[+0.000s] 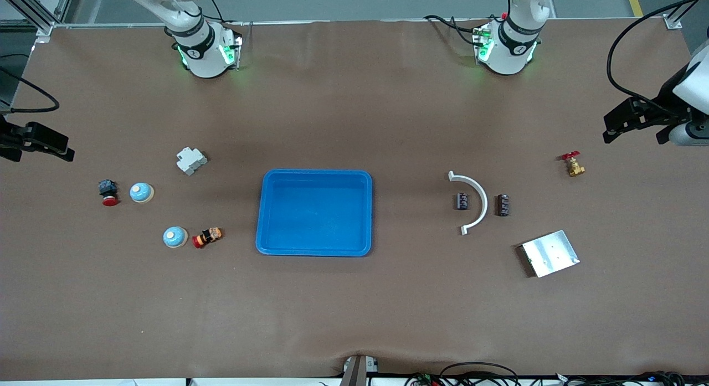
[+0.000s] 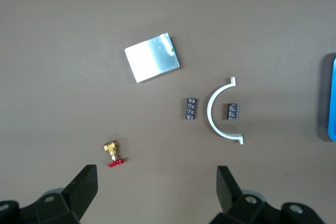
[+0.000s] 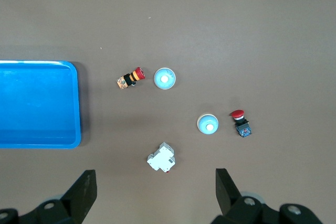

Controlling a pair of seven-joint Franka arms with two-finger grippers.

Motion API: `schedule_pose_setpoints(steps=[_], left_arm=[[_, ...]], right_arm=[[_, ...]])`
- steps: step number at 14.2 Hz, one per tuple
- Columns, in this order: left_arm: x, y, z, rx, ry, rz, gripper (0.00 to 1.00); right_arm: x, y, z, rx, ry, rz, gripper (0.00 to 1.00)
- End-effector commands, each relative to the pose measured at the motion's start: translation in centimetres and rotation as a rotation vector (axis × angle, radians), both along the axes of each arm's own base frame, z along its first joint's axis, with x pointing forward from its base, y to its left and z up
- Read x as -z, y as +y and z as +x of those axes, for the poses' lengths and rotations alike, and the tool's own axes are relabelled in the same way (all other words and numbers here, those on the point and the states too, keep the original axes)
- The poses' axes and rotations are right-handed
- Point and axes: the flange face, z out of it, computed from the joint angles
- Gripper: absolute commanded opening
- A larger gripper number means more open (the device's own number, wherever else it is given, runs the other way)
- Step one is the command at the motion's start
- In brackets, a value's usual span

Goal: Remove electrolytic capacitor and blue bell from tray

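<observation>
A tray sat mid-table. Two bells lay toward the right arm's end; two capacitors flanked a curved bracket toward the left arm's end.

Parts on the table under the open left gripper
Two capacitors flank a white arc; plate and valve nearby.

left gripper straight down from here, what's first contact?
Likely bare table. The open left gripper points down at brown surface between the brass valve and the nearer capacitor; depth unclear.

White breaker, push buttons, curved bracket, brass valve, metal plate.
</observation>
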Motion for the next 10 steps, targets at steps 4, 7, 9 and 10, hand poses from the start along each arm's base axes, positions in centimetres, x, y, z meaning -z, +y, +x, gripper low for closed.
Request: schedule_pose_setpoints(steps=[4,7,9,10], left_arm=[[-1.8,-0.8,-0.5,0.04,0.014,-0.034,1.0],[-2.1,-1.9,-0.8,0.075,0.015,-0.027,1.0],[-2.2,-1.9,-0.9,0.076,0.014,-0.033,1.0],[-2.2,-1.9,-0.9,0.07,0.013,-0.036,1.0]], right_arm=[[-0.7,-0.2,-0.6,-0.007,-0.004,0.002,1.0],[-0.7,0.3,-0.6,-0.011,-0.004,-0.001,1.0],[-0.8,0.3,-0.5,-0.009,-0.007,-0.003,1.0],[-0.7,0.6,-0.6,-0.015,-0.004,-0.005,1.0]])
